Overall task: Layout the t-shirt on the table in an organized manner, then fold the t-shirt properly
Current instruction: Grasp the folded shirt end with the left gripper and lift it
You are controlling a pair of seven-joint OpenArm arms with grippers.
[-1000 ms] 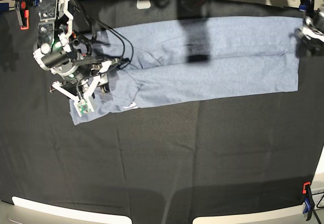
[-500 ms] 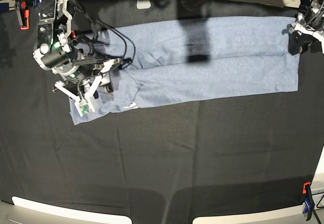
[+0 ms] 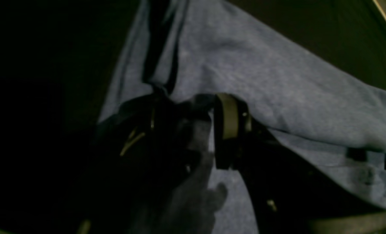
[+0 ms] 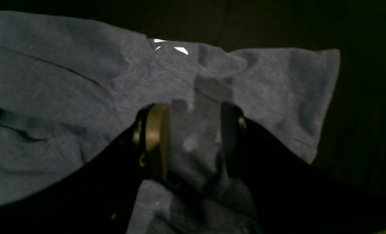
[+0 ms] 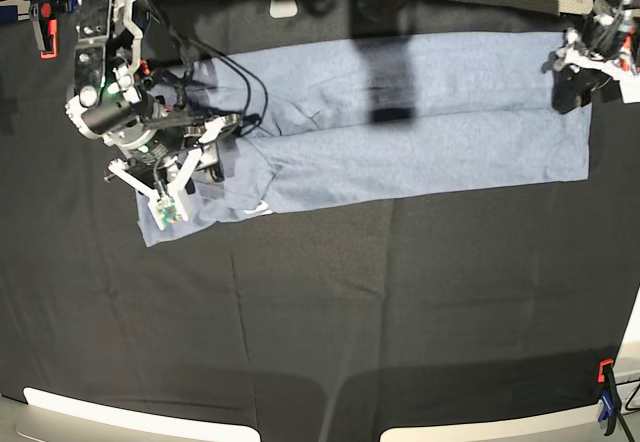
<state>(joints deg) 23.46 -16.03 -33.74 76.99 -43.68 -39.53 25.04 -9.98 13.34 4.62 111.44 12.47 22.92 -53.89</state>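
In the base view the t-shirt lies as a long folded band across the far half of the table, reaching from the far left to the far right. The right gripper hovers well above the shirt's bunched left end; the left gripper is at the shirt's far right corner.

The left wrist view is dark: the left gripper has its fingers apart with blue-grey cloth between them, though whether it pinches that cloth cannot be told.

In the right wrist view the right gripper is spread, and the t-shirt lies below its pads.
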